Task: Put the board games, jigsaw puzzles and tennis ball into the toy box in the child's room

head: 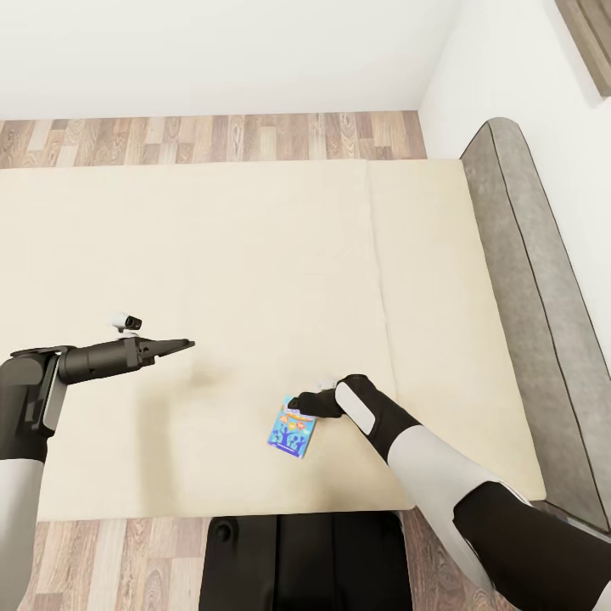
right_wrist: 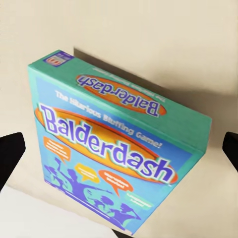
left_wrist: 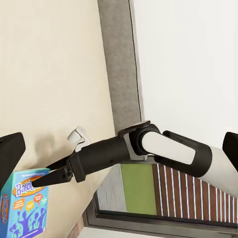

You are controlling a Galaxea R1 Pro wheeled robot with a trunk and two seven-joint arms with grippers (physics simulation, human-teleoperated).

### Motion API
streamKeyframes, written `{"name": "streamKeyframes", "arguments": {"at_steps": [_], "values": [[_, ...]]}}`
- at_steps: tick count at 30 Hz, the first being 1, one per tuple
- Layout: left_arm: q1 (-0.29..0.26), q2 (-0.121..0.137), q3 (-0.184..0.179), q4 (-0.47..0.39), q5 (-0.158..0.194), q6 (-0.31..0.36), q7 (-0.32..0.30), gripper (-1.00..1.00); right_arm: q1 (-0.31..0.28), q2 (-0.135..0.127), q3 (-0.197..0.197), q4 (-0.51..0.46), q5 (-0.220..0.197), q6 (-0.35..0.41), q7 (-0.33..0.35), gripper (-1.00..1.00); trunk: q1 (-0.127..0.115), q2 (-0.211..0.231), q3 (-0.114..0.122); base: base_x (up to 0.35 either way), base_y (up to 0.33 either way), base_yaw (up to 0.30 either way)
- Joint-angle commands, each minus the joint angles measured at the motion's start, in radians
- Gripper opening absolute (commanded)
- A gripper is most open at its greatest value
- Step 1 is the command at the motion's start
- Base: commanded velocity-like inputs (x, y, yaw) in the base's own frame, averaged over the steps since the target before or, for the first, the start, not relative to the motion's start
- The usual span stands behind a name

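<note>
The robot stood at the low wide bed (head: 212,255) with its plain beige mattress and grey headboard, so the job looked, by my reading, to be in its early or middle part. One board game, a flat bright blue box (head: 294,430) with teal edges and "Balderdash" lettering on an orange oval, lay flat on the mattress near the robot's side of the bed. No second game could be seen on the mattress; whether it had been dealt with cannot be told. This box had not yet been lifted and would still have to go to the desk.

The right gripper (head: 299,402) hovered at the far end of the blue box. In the right wrist view its dark fingers (right_wrist: 11,154) stood wide apart on either side of the cover, clamped on nothing; contact with the box cannot be told.

The left gripper (head: 185,344) hung over bare mattress, well apart from the box, its fingers wide apart and holding nothing.
</note>
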Motion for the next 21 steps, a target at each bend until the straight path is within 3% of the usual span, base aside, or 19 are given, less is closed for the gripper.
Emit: {"name": "streamKeyframes", "arguments": {"at_steps": [1, 21], "values": [[0.000, 0.000, 0.000, 0.000, -0.001, 0.011, -0.004, 1.00, -0.001, 0.000, 0.004, -0.001, -0.010, 0.001, -0.008, 1.00, 0.001, -0.002, -0.001, 0.000, 0.000, 0.000], [0.000, 0.000, 0.001, 0.000, -0.001, 0.011, -0.004, 1.00, 0.001, 0.000, 0.004, 0.000, -0.014, -0.001, 0.010, 1.00, 0.001, -0.002, -0.001, 0.000, 0.000, 0.000]]}}
